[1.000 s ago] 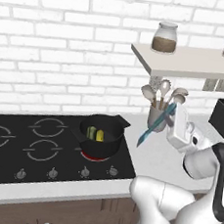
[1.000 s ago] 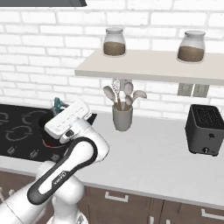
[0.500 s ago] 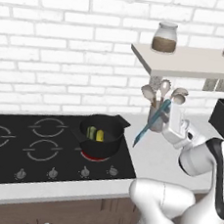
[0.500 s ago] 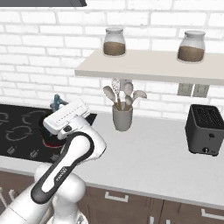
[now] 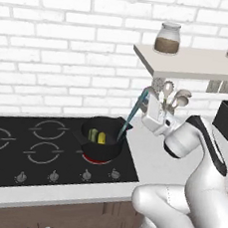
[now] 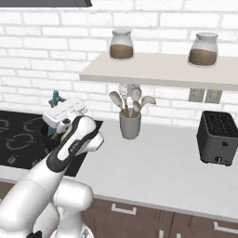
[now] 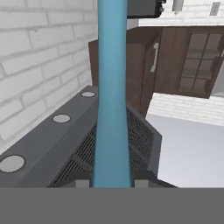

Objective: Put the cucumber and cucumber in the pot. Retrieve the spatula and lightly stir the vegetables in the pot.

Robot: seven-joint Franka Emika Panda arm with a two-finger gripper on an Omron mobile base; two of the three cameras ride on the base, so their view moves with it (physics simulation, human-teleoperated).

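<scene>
At centre frame in the left base view, the arm (image 5: 192, 145) leans toward the hob (image 5: 37, 147), its gripper (image 5: 148, 107) clenched on the spatula (image 5: 132, 115), held slanted so the head dips at the rim of the pot (image 5: 101, 143), evidently ready to stir the vegetables (image 5: 98, 136) lying inside. Since the earlier frame, spatula and hand have swung leftward from the counter to the pot.
</scene>
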